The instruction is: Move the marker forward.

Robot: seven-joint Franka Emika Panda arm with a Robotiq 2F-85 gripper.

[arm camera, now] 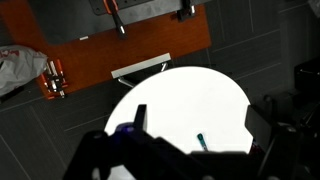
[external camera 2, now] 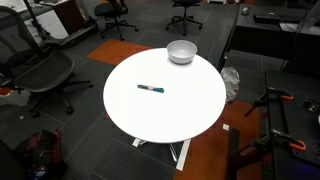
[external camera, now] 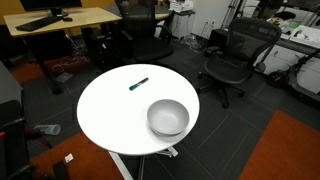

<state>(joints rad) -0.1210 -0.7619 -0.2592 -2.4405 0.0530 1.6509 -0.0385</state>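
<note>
On table [external camera: 108, 108], one marker [external camera: 139, 83], one bowl [external camera: 168, 117]

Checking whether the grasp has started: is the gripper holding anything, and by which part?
Nothing is held. The marker lies free on the white table, and the gripper is open, well above it.

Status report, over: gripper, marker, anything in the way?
Gripper open, empty, high above the round white table. Marker lying flat, not gripped. Grey bowl near table edge, apart from marker.
</note>
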